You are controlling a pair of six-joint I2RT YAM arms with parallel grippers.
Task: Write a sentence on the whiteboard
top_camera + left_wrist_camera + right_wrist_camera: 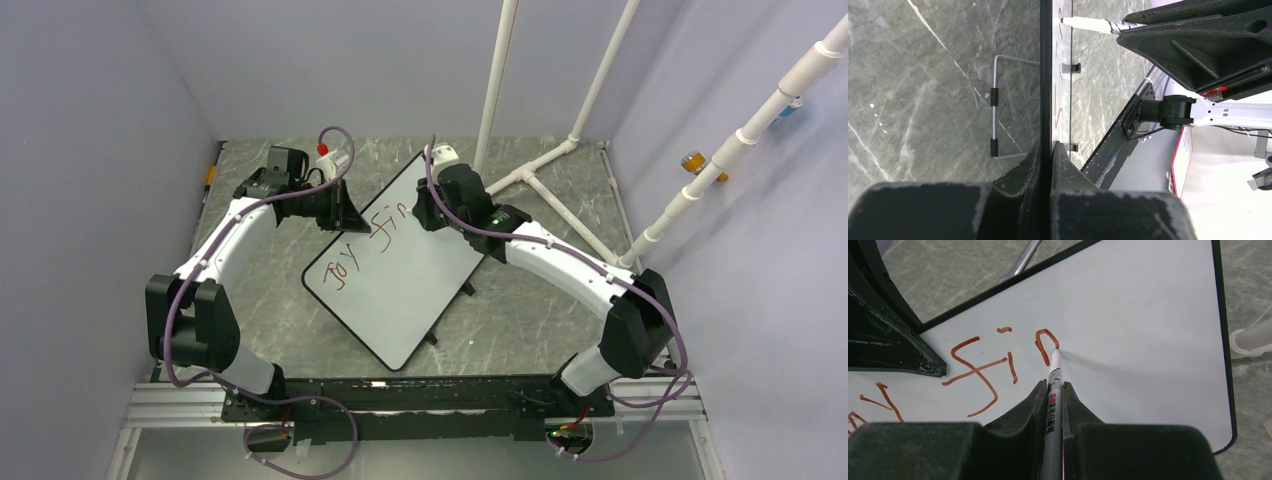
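The whiteboard (400, 300) sits askew mid-table (520, 320). The left tool (1046, 150) pinches its 10 o'clock edge. The right tool (1053, 390) clamps a marker (1055, 365), tip touching the sentence (973, 372), "Joy fin".

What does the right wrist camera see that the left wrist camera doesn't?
Only the right wrist view shows the whiteboard face-on: the sentence in red-brown letters, and the marker, pinched in the right gripper, tip at the last letter. Only the left wrist view shows the board edge-on, its rim clamped in the left gripper, plus the black-sleeved wire loop behind it. Both show the whiteboard, the marker and the grey table.
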